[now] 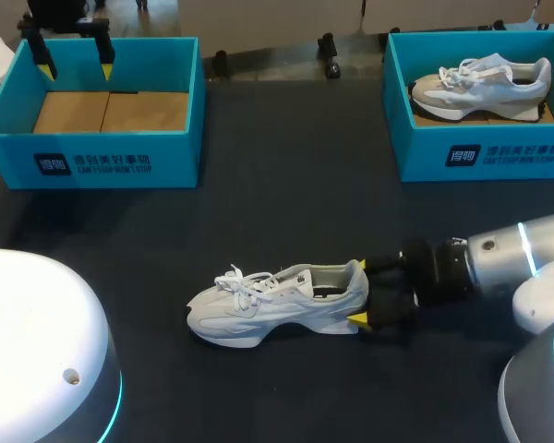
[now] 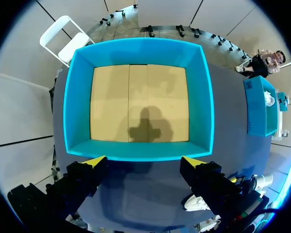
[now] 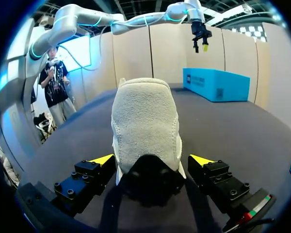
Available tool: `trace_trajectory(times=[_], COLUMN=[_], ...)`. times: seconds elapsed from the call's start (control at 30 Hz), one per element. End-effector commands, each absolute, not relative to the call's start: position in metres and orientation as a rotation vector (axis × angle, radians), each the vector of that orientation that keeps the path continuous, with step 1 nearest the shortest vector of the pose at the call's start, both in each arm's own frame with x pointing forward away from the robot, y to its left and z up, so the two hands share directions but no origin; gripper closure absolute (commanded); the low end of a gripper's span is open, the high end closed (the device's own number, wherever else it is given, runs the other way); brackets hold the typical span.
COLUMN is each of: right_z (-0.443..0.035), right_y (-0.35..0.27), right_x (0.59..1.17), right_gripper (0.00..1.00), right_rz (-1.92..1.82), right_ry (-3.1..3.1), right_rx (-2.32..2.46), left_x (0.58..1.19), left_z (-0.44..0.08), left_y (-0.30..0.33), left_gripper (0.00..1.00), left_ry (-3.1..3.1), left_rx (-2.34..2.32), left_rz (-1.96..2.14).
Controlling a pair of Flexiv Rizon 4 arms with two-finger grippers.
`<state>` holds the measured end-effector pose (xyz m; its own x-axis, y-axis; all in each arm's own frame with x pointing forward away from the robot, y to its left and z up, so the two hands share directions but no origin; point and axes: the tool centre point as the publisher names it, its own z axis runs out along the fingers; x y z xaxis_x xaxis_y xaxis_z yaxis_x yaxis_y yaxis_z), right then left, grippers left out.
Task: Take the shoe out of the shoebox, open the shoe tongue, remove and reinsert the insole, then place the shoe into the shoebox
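Observation:
A white and grey shoe [image 1: 277, 300] lies on its sole in the middle of the dark table, toe to the left. My right gripper [image 1: 361, 293] stands open at its heel, one yellow tip on each side. In the right wrist view the heel [image 3: 145, 126] fills the gap between the spread fingers [image 3: 103, 160], and the far finger stands clear of it. My left gripper [image 1: 74, 66] hangs open above the empty teal shoebox [image 1: 9, 101] at the back left. From the left wrist view the box's cardboard floor [image 2: 138, 102] lies ahead of that gripper [image 2: 144, 162].
A second teal shoebox [image 1: 480, 152] at the back right holds another pale shoe [image 1: 480, 81]. Dark open tabletop [image 1: 286, 212] stretches between the two boxes and the loose shoe. My left arm's white base [image 1: 37, 351] fills the near left corner.

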<state>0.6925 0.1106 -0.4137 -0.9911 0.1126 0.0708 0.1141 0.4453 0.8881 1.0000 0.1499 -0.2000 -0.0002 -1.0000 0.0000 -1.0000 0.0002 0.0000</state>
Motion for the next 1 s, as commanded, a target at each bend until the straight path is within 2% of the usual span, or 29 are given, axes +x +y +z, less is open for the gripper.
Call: trace_trajectory(times=[0.03,1.0], right_z=[-0.418,-0.421], right_y=[0.118,0.141], right_x=[0.695,0.697], right_gripper=[0.00,0.00], right_rz=[-1.637,-1.722], right_ry=[-2.666,-2.628], right_rx=[-0.218,-0.187], left_x=[1.000,1.000], left_z=[-0.200,-0.200], left_y=[0.150,0.150], left_gripper=[0.00,0.00], left_ry=[-2.222,-2.222], left_rx=[2.221,2.221], left_rz=[0.000,0.000])
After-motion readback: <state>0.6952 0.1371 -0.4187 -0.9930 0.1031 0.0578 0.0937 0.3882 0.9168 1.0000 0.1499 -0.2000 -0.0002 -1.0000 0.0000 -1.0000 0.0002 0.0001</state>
